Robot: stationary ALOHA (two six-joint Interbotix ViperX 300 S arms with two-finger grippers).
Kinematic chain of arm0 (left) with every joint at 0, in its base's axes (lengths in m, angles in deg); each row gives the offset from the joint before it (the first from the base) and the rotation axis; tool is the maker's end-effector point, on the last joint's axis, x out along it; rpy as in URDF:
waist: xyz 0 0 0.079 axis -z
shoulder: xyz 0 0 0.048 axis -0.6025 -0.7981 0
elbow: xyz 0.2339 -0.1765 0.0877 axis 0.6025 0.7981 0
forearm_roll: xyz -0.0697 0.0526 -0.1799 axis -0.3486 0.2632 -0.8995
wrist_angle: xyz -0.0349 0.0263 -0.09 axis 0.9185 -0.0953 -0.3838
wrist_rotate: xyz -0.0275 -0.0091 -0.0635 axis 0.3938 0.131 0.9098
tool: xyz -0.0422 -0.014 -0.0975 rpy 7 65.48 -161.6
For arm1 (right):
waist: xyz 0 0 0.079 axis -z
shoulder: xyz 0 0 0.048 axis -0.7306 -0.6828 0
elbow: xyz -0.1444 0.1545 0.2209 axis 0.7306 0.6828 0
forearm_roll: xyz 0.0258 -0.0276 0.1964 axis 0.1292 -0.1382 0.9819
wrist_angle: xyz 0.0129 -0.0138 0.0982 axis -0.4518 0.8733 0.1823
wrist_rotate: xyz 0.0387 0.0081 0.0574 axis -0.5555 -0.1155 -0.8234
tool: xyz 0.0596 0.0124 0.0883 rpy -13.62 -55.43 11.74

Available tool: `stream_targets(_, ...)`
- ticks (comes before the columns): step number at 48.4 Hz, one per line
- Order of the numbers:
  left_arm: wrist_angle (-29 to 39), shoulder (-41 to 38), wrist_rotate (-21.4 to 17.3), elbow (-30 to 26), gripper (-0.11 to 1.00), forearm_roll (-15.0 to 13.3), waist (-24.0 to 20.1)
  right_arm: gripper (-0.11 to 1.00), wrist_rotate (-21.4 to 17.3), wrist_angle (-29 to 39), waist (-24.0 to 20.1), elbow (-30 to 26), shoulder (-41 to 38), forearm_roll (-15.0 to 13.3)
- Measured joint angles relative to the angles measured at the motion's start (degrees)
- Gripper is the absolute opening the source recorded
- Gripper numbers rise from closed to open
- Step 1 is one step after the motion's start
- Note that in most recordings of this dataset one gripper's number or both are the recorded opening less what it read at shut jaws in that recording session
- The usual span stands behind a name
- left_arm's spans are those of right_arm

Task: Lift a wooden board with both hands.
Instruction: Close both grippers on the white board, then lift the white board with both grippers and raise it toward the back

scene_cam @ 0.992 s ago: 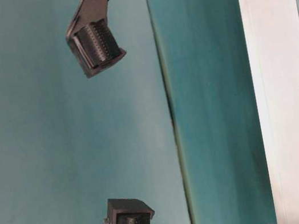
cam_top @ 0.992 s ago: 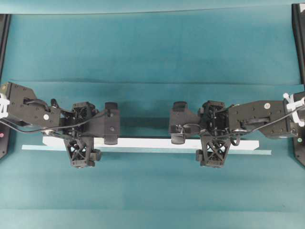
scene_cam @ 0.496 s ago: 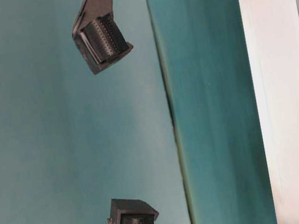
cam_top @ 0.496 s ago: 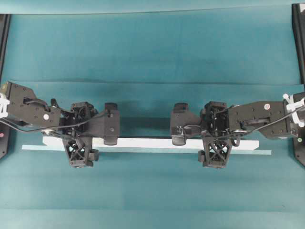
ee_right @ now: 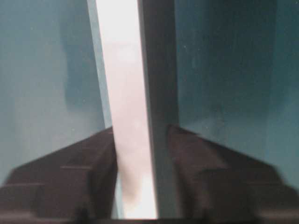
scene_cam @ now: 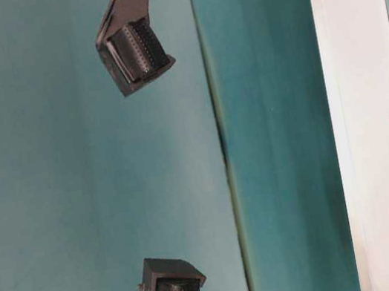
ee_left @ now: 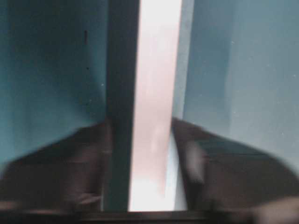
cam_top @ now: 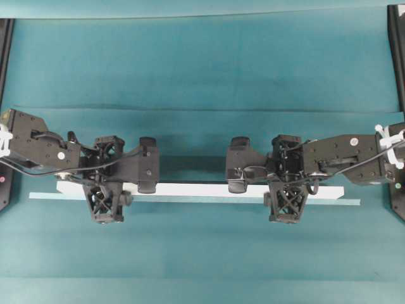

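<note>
While the long, flat white wooden board [cam_top: 196, 189] lies across the teal table cloth [cam_top: 202, 69], beside a pale teal tape strip [cam_top: 190, 199], left gripper [cam_top: 103, 189] clamped across its left end, right gripper [cam_top: 286, 189] clamped across its right end, fingers [ee_right: 65, 177] flush against both edges.

1. Worktop [cam_top: 202, 63] covered in teal cloth, matte, fills the overhead view edge to edge.
2. Cloth laid in overlapping sheets: horizontal seams [cam_top: 202, 109] run across the upper part, the middle and near the bottom edge.
3. Pale teal tape strip [cam_top: 196, 199] lies flat on the cloth, spanning most of the width.
4. Black frame rails [cam_top: 397, 50] at the left and right edges of the overhead view.
5. Table-level view is rotated: same teal cloth, one dark fold line [scene_cam: 221, 141] running top to bottom.
6. Light even and diffuse, soft shadows only. No walls, floor or windows visible.
</note>
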Motion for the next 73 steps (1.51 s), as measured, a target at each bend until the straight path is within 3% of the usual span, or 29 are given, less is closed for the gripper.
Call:
stream_targets(4, 1.5, 0.0, -0.1, -0.5, 0.17, 0.1, 0.0, 0.21, 0.0, 0.2, -0.3, -0.2, -0.1, 0.0)
stream_targets(41, 4.0, 1.5, -0.3, -1.8, 0.17, 0.1, -0.2, 0.21, 0.0, 3.4, -0.1, -0.8, 0.6, 0.1)
stream_targets(73, 19.8, 7.9, -0.3, -9.0, 0.17, 0.1, -0.8, 0.21, 0.0, 18.7, 0.6, -8.4, 7.5, 0.2)
